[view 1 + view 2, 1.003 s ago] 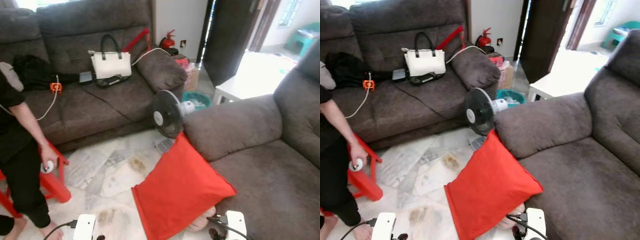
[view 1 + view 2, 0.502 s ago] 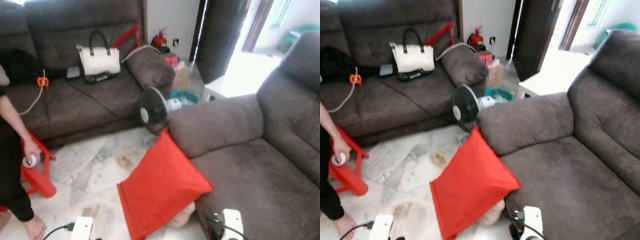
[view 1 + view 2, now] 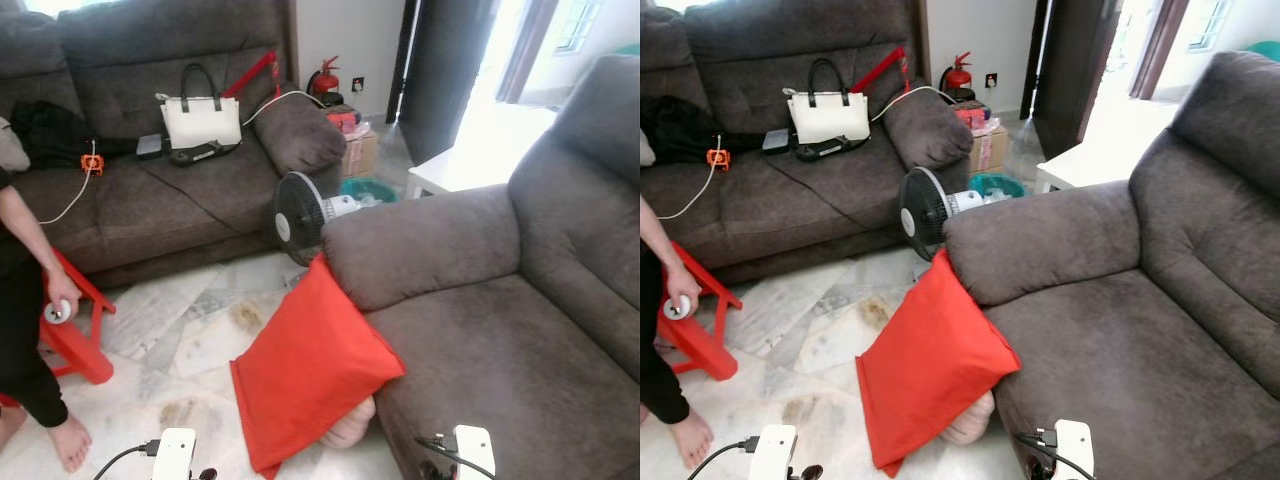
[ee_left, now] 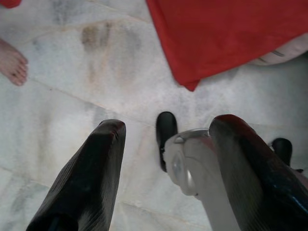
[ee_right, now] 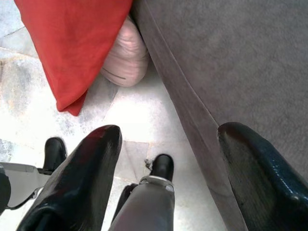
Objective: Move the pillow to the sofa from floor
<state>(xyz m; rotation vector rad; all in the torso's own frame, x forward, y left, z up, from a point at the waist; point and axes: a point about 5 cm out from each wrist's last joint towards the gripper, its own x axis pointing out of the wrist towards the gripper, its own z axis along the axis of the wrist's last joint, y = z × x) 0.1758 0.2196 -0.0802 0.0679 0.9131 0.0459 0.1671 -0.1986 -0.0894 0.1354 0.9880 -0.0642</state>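
Observation:
A red pillow stands tilted on the marble floor, leaning against the front of the grey sofa on my right, just below its armrest. A pale pink bundle pokes out from under the pillow's lower edge. In the left wrist view my left gripper hangs open over the floor, short of the pillow's bottom corner. My right gripper is open too, low beside the sofa's front, with the pillow and the pink bundle ahead of it.
A black fan stands behind the pillow by the armrest. A second grey sofa with a white handbag runs along the back. At the left a person stands barefoot by a red stool. A white table sits at the doorway.
The whole picture has shifted as the camera moved, so the pillow sits further left in view. The pillow itself stays leaning on the sofa; the person's bare foot is still in view.

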